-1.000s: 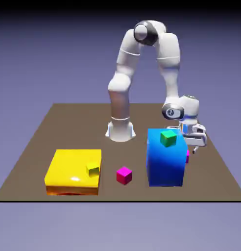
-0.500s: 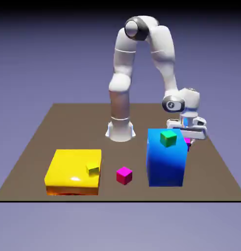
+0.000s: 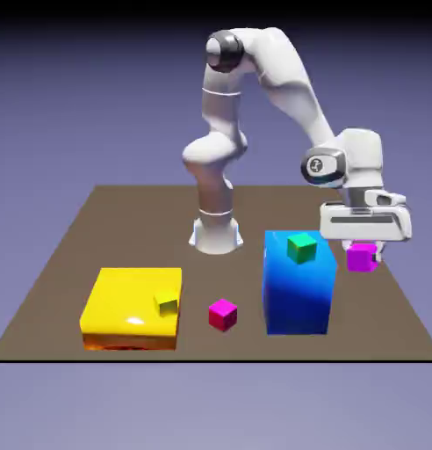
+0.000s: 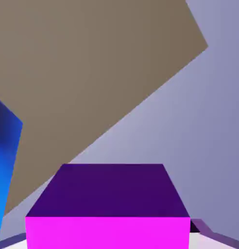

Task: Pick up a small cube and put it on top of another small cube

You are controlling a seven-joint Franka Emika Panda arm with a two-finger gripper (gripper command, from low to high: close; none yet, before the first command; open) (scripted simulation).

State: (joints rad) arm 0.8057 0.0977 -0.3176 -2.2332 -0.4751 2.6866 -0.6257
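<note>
Brown table (image 3: 97,228) against a plain blue-violet backdrop, white arm (image 3: 281,79) arching down toward the exterior view's right. Gripper (image 3: 363,249) poised above the tabletop, jaws clamped on the small cube (image 3: 361,257) of violet-leaning magenta, lifted clear of the surface and hanging just beside the upper right edge of the big blue block (image 3: 298,286) without touching it. Small green cube (image 3: 301,248) perched on top of that blue block. Nearer the middle of the table, another small cube (image 3: 223,314) of hot pink, alone on the brown surface between the blue block and the flat yellow block (image 3: 127,303), apart from both. Small yellow-olive cube (image 3: 167,304) sitting on the yellow block near its right front corner. Seen from the hand: the held cube (image 4: 109,206) filling the lower frame (top face dark purple, near face bright magenta), covering most of the finger tips, with only pale slivers showing at the bottom corners. Beyond it, a slanted stretch of table (image 4: 82,68), a strip of the blue block (image 4: 5,160) at the left edge, and backdrop on the right.
</note>
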